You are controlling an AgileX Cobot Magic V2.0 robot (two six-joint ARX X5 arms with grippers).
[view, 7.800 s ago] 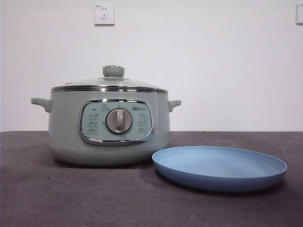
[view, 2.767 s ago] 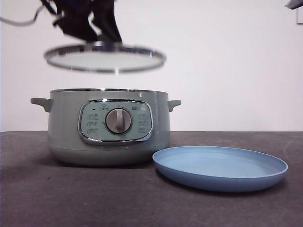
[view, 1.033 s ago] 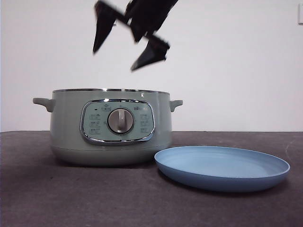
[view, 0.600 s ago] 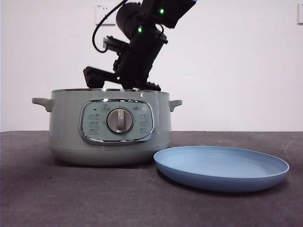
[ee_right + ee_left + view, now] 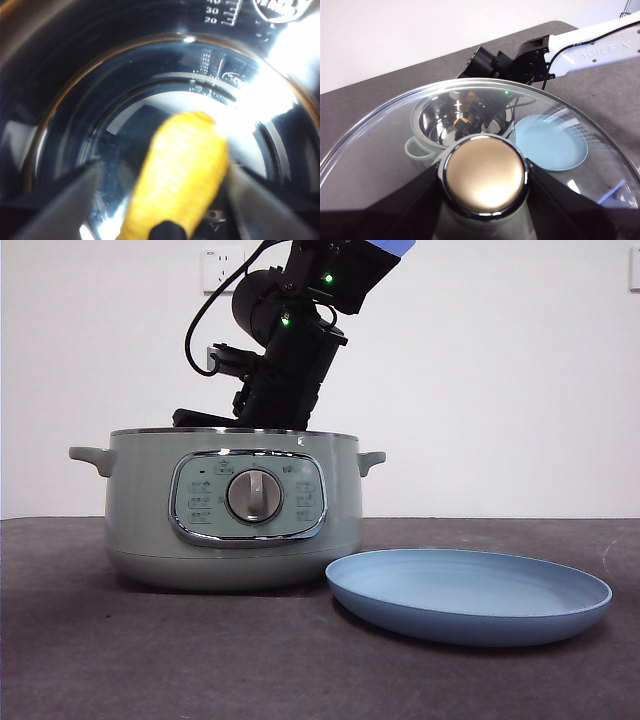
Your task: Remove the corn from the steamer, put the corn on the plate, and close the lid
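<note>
Right hand (image 5: 165, 200) seemingly straddles blurred corn (image 5: 177, 175).

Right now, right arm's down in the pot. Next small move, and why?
Probably shut the right gripper on the corn. Its jaws stand open on either side of the cob inside the steamer, so nothing is gripped yet. The left gripper holds the lid clear above, and the plate waits beside the pot.
</note>
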